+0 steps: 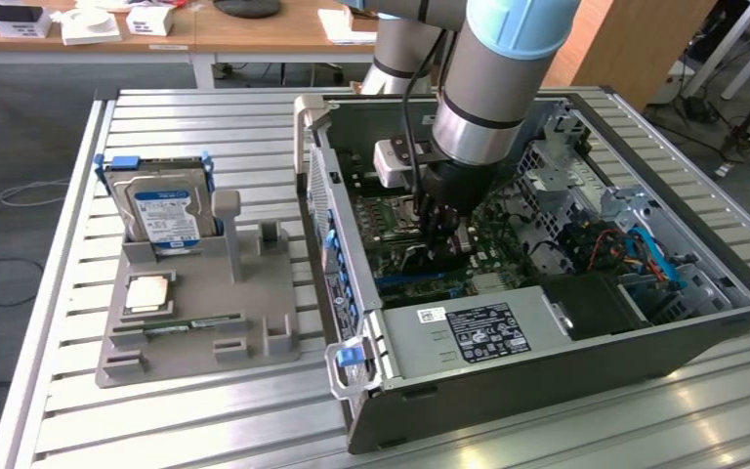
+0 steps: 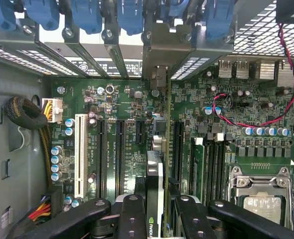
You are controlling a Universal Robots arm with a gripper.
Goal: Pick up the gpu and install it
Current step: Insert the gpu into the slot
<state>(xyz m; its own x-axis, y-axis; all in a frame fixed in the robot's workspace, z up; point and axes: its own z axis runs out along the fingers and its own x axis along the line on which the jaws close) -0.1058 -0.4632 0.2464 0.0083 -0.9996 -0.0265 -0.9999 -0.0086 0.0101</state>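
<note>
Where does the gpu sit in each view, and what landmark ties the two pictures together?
Exterior view: the gpu is inside the open case, low under the gripper and largely hidden by it.
Wrist view: seen edge-on, held between the black fingers, above the motherboard slots.
Shared landmark: the row of blue slot clips on the case's rear wall.

The motherboard (image 2: 118,99) is green, the latches (image 2: 87,15) blue, the hand (image 2: 159,211) black, the gpu (image 2: 154,172) seemingly black-edged.
</note>
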